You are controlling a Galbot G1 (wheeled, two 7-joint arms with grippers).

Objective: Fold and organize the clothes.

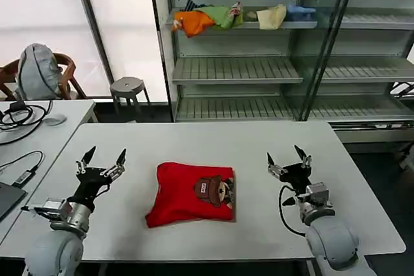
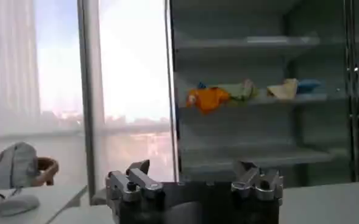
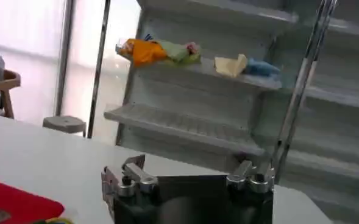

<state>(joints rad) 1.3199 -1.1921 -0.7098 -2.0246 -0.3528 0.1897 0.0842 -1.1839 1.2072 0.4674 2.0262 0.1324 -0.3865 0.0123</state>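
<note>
A bright red T-shirt [image 1: 187, 195] lies folded into a compact rectangle on the grey table [image 1: 213, 140], its brown cartoon print facing up. My left gripper [image 1: 103, 154] hovers to the shirt's left, open with its fingers spread wide and nothing between them. My right gripper [image 1: 288, 155] stands to the shirt's right, open and empty as well. In the right wrist view a corner of the red T-shirt [image 3: 14, 204] shows beside the open right gripper [image 3: 191, 167]. The left wrist view has the open left gripper [image 2: 194, 167] pointing toward the shelves.
Behind the table stands a metal shelf unit [image 1: 259, 69] with a pile of orange, green, cream and blue garments [image 1: 233, 17] on one of its shelves. A second table [image 1: 32, 127] with cables sits at the left, with a stool [image 1: 127, 86] behind it.
</note>
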